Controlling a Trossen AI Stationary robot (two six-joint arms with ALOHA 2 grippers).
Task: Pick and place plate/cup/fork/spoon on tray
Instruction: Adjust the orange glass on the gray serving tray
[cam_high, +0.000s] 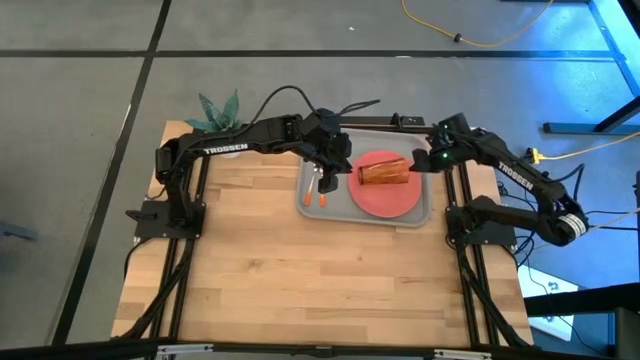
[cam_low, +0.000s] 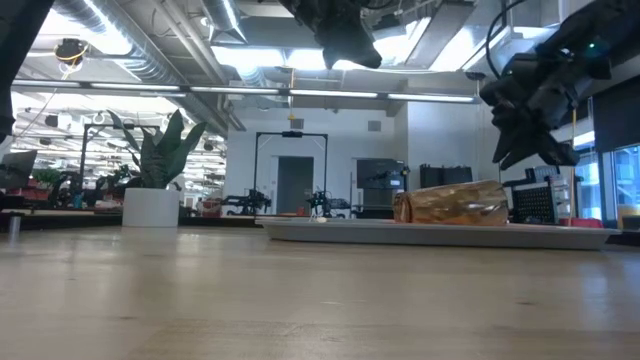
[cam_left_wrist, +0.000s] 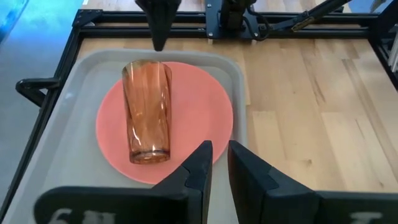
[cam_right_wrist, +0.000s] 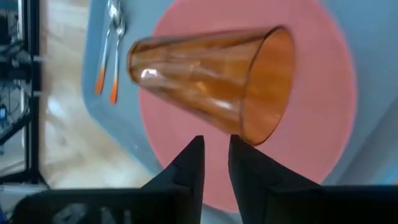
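The grey tray (cam_high: 308, 200) lies at the table's far side, with the coral plate (cam_high: 388, 198) on it. The amber cup (cam_high: 385, 173) lies on its side on the plate (cam_right_wrist: 311, 124), its mouth (cam_right_wrist: 270, 87) toward the table's right. The fork and spoon (cam_right_wrist: 109, 50) lie side by side on the tray's left part, orange handles toward the near edge. My left gripper (cam_left_wrist: 220, 152) hangs over the tray's left part, slightly open, nothing between its fingers. My right gripper (cam_right_wrist: 216, 149) hovers at the plate's right, just off the cup's mouth, slightly open and touching nothing.
A white pot with a green plant (cam_high: 215, 112) stands at the table's far left corner. Bare wood (cam_high: 320, 280) fills the table's near half. The arms' black frames (cam_high: 165, 215) stand along both table sides.
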